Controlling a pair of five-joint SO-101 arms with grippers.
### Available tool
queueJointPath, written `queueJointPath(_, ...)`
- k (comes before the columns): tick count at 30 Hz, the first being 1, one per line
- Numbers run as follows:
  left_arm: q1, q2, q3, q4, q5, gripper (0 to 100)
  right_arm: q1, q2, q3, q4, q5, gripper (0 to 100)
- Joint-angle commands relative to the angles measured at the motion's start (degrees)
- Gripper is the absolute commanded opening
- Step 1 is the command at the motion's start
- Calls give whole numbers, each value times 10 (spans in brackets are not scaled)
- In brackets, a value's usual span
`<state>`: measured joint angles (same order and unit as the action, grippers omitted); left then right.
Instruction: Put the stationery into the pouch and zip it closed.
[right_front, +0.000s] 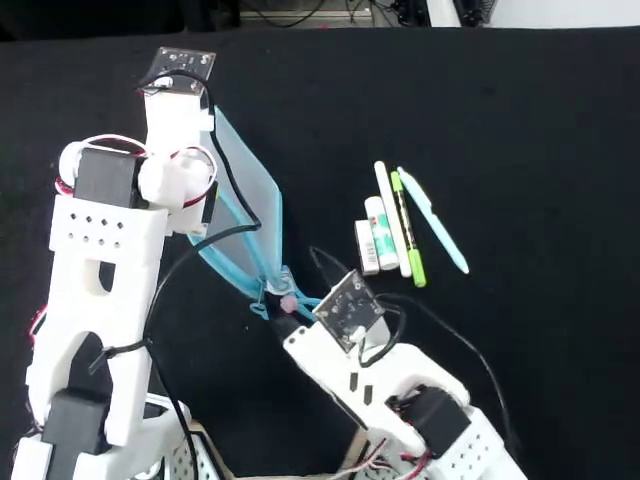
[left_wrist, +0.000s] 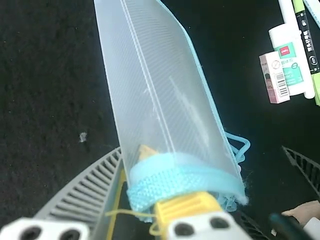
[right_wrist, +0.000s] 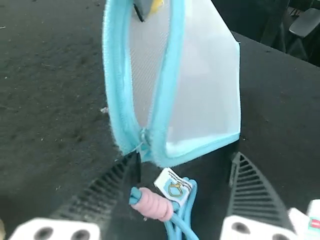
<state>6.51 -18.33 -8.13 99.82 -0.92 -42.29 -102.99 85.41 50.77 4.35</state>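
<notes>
While left tool (left_wrist: 152, 192) pinches pouch (left_wrist: 160, 100), stationery (right_front: 398, 228) lies apart

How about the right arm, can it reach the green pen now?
Probably yes: the right gripper is open at the pouch's zipper end, and the green pen lies uncovered nearby, though the white pen lies tight against it.

- In the high view, bright and even light falls from above. The black counter (right_front: 520, 120) swallows it and shows hardly any shadow.
- The white arm shells (right_front: 100, 250) come out very bright against that dark ground, close to washed out.
- In the left wrist view, the ribbed wall of the pouch (left_wrist: 160, 100) throws pale streaks of glare.
- In the right wrist view, light passes through the pouch, which glows whitish. The counter looks paler there under grazing light.
</notes>
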Motion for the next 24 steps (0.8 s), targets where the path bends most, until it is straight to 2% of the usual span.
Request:
queueJointPath(1,16,1,-22,5,-4,33,-8,-37,-52,33,1,279)
queueJointPath(10,16,1,-24,-12,-4,33,-64,-37,-26,8,1,279)
queueJointPath(14,17,-3,-34,-10,-3,33,-66,-37,27,-55,-3,280)
queueJointPath(20,18,-1,-44,-1,28,34,-12,-35,91,-169,-5,279)
queueJointPath(24,51,0,-37,11,26,34,32,-32,100,-206,-5,277)
